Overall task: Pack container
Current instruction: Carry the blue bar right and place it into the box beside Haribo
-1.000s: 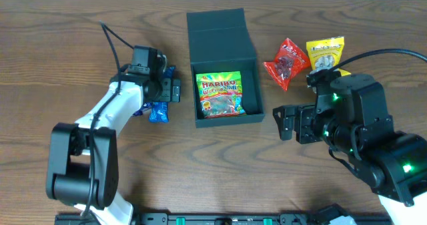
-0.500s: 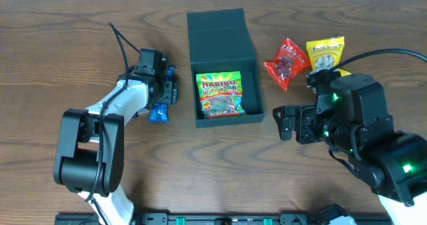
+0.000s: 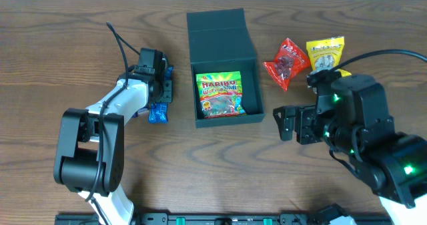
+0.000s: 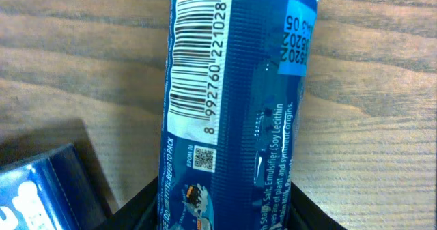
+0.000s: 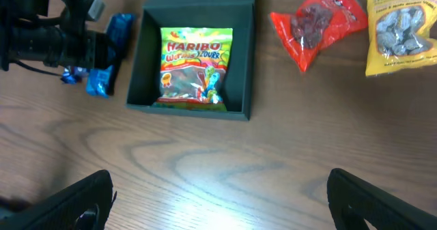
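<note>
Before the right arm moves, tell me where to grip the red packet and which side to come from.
Grip the red packet across its puffy middle, coming straight down: it lies flat and diagonal on the table. Probably set the right gripper on its upper-left and lower-right edges in the overhead view; the yellow packet crowds its upper right.

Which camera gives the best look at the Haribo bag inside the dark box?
The right wrist view: the Haribo bag lies unobstructed in the container, its lettering readable. The overhead shows it smaller. The left wrist view misses it, showing only blue packets.
</note>
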